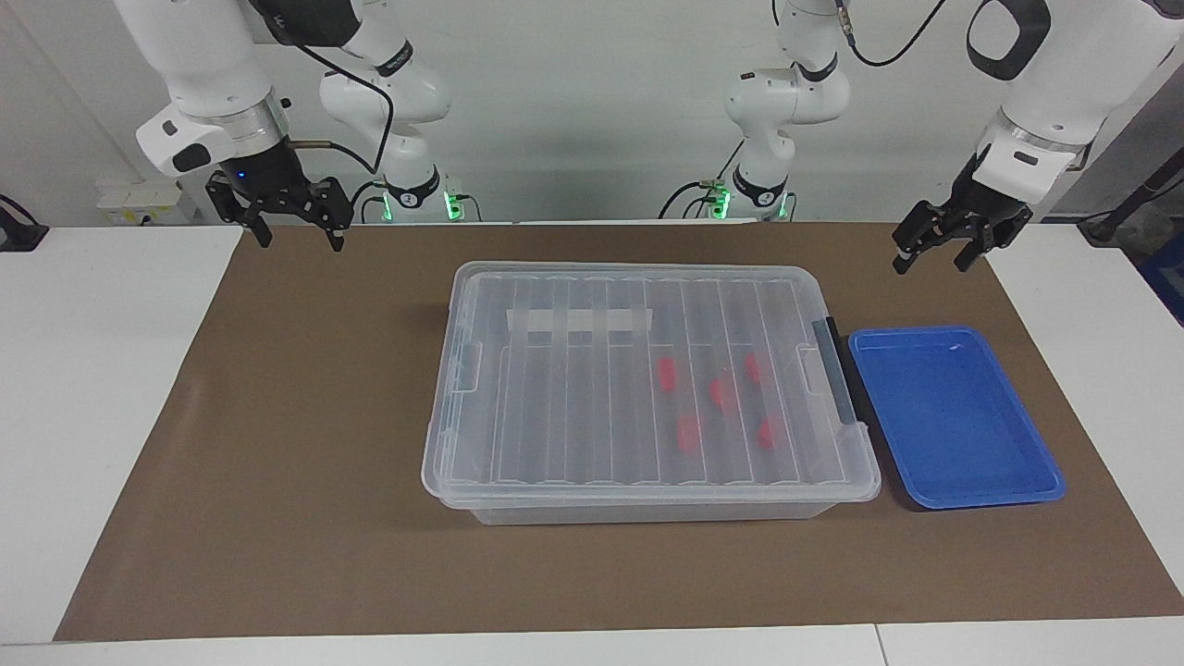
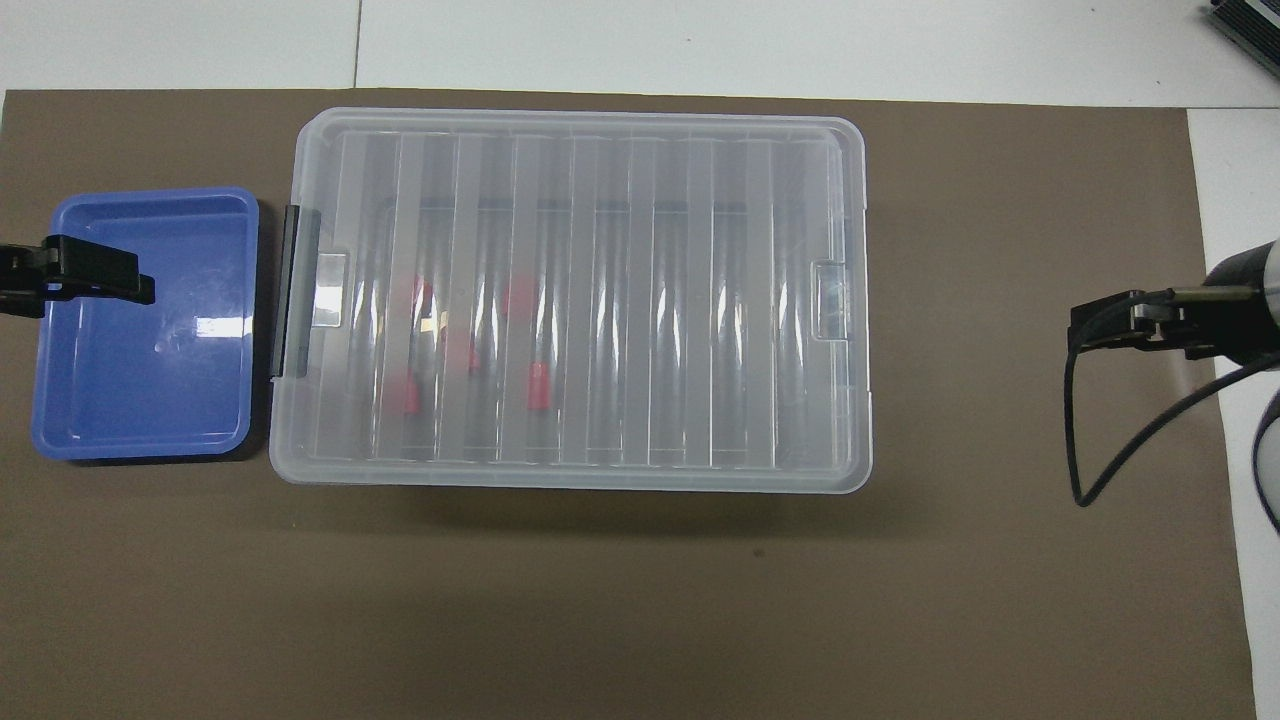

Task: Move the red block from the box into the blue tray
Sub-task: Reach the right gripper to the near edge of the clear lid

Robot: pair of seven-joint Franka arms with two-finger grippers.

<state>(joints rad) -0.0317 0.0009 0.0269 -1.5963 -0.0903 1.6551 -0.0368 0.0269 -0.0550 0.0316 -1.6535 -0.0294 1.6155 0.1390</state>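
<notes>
Going across the facing view: the right tool [image 1: 294, 224] hangs in the air over the brown mat [image 1: 277, 416] at the right arm's end of the surface, fingers spread and holding nothing. Mid-surface sits the box [image 1: 647, 388], its ribbed clear lid [image 1: 573, 407] on and covering it fully. Through the lid five red blocks [image 1: 721, 393] show inside, gathered toward the left arm's end of the box. Just beside the box's black handle [image 1: 837, 370] lies the blue tray [image 1: 953, 416], with nothing in it. The left tool [image 1: 942, 248] hangs released high over the tray's end of the mat, apart from everything. By my reading nothing is done yet: the lid must come off, then a block must be lifted out and set in the tray.
</notes>
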